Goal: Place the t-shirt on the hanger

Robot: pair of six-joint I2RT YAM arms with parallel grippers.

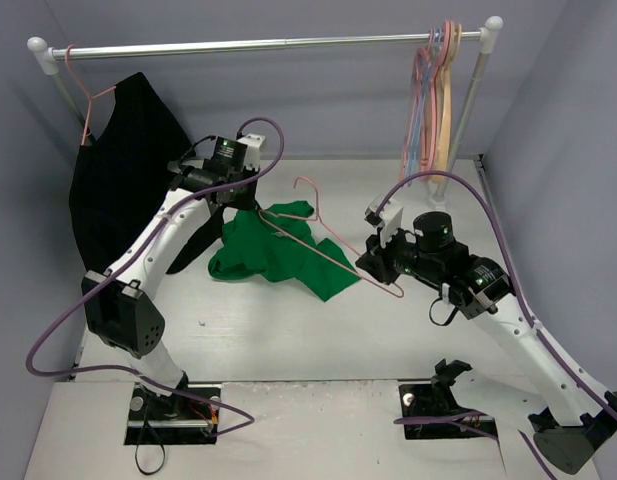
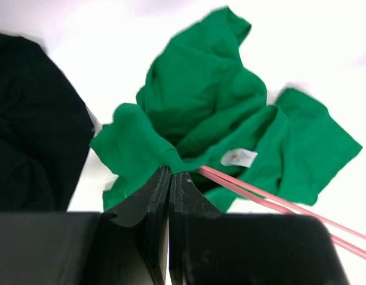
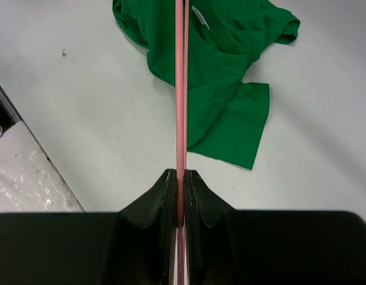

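The bright green t-shirt (image 1: 278, 252) lies crumpled mid-table; its white neck label (image 2: 238, 158) shows in the left wrist view. My left gripper (image 1: 250, 203) is shut on a fold of the t-shirt (image 2: 171, 155) near the collar. The salmon-pink hanger (image 1: 333, 238) lies tilted across the shirt, one end in the collar area beside my left gripper (image 2: 171, 172). My right gripper (image 1: 376, 262) is shut on the hanger (image 3: 181, 89) at its right end and holds it above the shirt (image 3: 218, 77).
A large black garment (image 1: 128, 170) hangs from a pink hanger at the left of the clothes rail (image 1: 268, 45). Several spare hangers (image 1: 435, 95), pink, light blue and tan, hang at the rail's right end. Purple cables loop around both arms.
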